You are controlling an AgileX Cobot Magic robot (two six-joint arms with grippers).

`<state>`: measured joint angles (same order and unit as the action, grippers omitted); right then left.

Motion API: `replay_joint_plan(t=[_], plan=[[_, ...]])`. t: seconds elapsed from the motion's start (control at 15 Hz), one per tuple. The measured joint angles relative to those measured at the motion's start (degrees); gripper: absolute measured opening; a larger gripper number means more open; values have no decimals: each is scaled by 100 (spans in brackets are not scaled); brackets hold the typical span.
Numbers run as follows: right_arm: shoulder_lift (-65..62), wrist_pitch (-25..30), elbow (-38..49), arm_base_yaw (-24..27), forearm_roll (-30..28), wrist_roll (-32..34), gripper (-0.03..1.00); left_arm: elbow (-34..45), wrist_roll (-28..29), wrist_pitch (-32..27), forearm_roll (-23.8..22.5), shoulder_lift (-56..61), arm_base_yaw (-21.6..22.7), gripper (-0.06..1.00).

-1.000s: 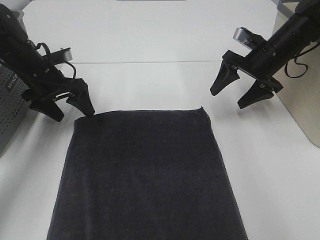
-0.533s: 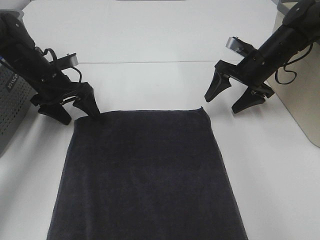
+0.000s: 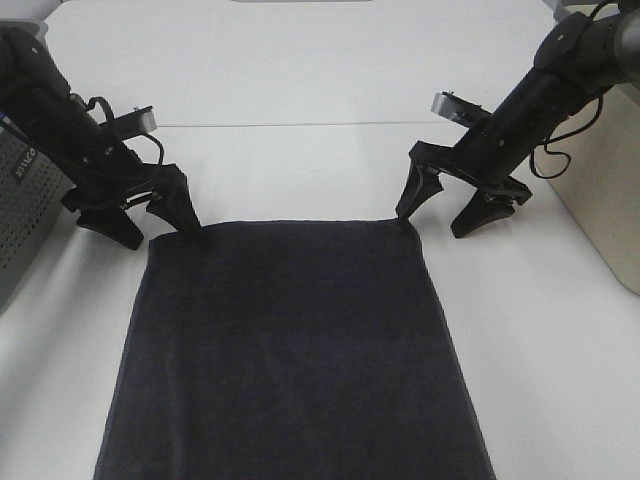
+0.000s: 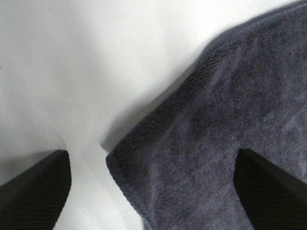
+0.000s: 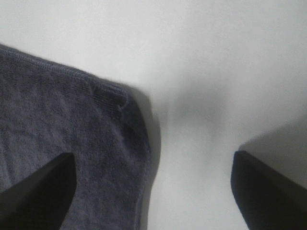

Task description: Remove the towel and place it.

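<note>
The dark charcoal-navy towel (image 3: pixel 290 350) lies flat on the white table, running from mid-table to the near edge. My left gripper (image 3: pixel 162 227) is open and straddles the towel's far left corner (image 4: pixel 144 158), one finger on the cloth, one on the table. My right gripper (image 3: pixel 433 220) is open at the far right corner (image 5: pixel 120 110), one finger at the corner, the other on the bare table. No white tag shows.
A grey perforated box (image 3: pixel 20 210) stands at the left edge behind my left arm. A beige box (image 3: pixel 600 190) stands at the right edge next to my right arm. The white table (image 3: pixel 300 90) stretches away beyond the towel.
My right gripper has moved left and down to the towel's far right corner. My left gripper has shifted slightly right, one finger now on the far left corner.
</note>
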<state>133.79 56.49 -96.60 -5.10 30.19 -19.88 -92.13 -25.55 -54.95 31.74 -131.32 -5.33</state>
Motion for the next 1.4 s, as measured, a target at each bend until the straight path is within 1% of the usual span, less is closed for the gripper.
replay_joint_plan(t=[0.13,0.2,0.27,0.4,0.47,0.6,0.8,1.0,1.07,1.13,1.2,1.27,1.4], plan=[[0,-235,-11,-206,-6,0,86,0,0,-57,206,-17,0,87],[0,-309,-11,-298,-6,0,86,0,0,-109,384,-34,0,87],[0,-350,-11,-384,-6,0,86,0,17,-138,533,-40,0,87],[0,-361,-11,-544,-29,0,85,0,120,-160,676,-63,0,86],[0,-401,-11,-630,-74,0,85,0,183,-166,705,-69,-6,83],[0,-521,-11,-716,-138,6,80,0,223,-223,705,-80,-17,75],[23,-625,-11,-710,-246,138,65,0,298,-269,705,-97,-17,60],[52,-768,0,-710,-332,149,41,0,298,-269,705,-97,-17,40],[74,-785,6,-710,-344,149,33,0,292,-258,705,-97,-17,30],[92,-854,6,-710,-344,149,14,0,252,-160,705,-97,-17,13],[92,-865,6,-710,-344,149,9,0,246,-149,705,-97,-17,10],[92,-911,6,-710,-344,149,2,0,212,-149,705,-97,-17,4],[92,-945,6,-710,-344,149,2,0,149,-149,705,-97,-17,2]])
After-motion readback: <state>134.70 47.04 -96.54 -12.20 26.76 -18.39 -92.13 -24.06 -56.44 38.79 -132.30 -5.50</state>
